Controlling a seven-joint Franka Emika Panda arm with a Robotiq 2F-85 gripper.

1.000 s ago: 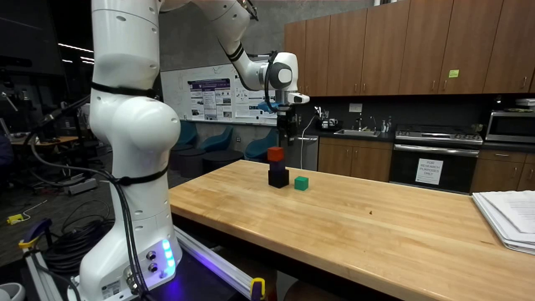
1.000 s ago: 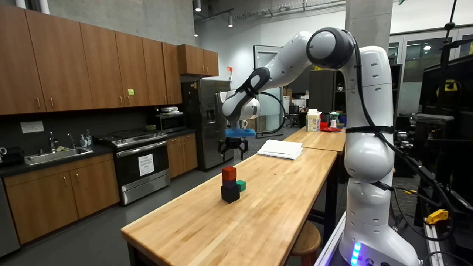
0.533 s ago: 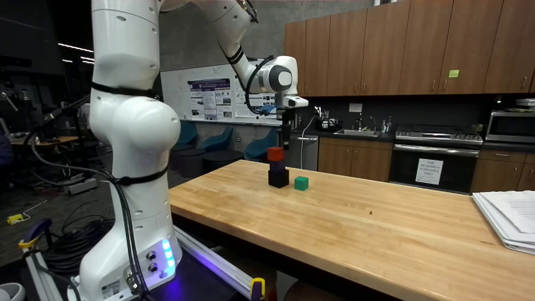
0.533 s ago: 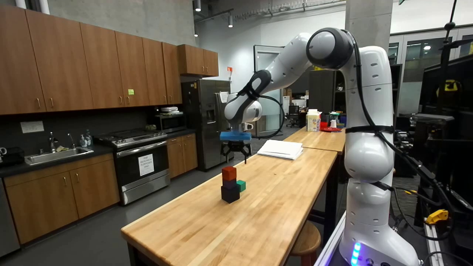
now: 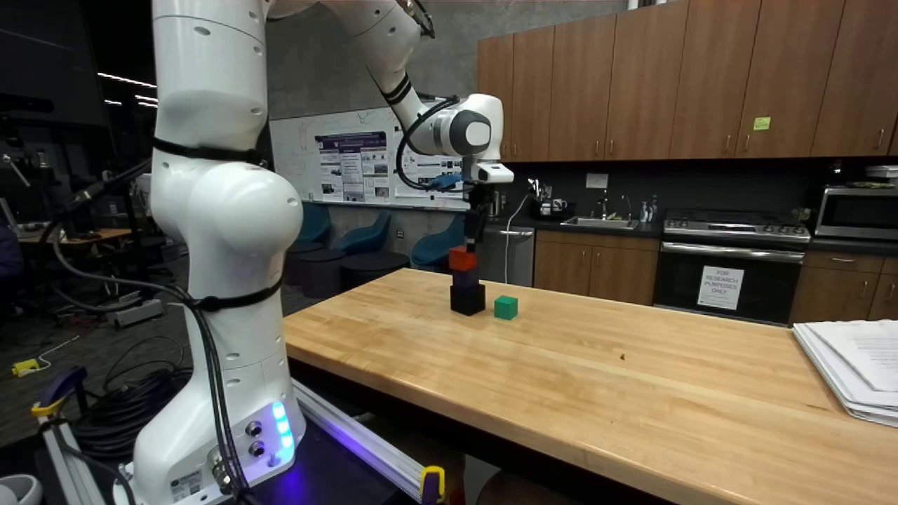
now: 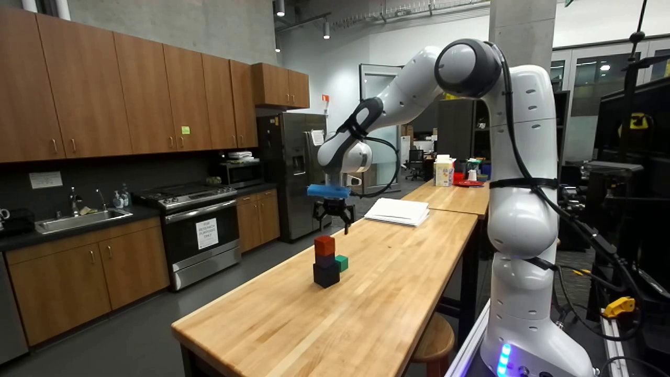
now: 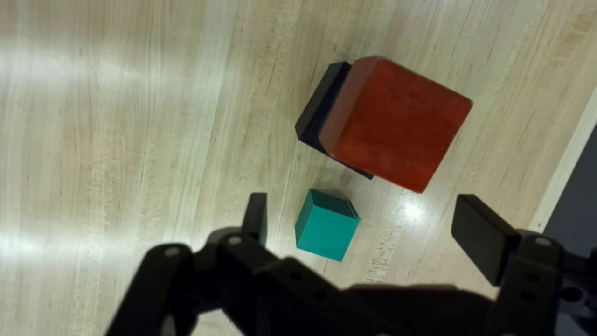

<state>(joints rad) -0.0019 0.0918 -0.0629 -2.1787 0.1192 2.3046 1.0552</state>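
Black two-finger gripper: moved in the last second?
Yes, slightly down: in an exterior view the black two-finger gripper now sits lower in frame, nearer the unmoved red cube.

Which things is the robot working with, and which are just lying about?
Probably the job:
gripper, open and holding nothing
red block on top
dark middle block
black bottom block
green block beside them

Probably just lying about:
pile of papers
carton farther back

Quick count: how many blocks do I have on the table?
4: the black block at the bottom, the dark purple block on it, the red block on top, and the green block apart, beside them.
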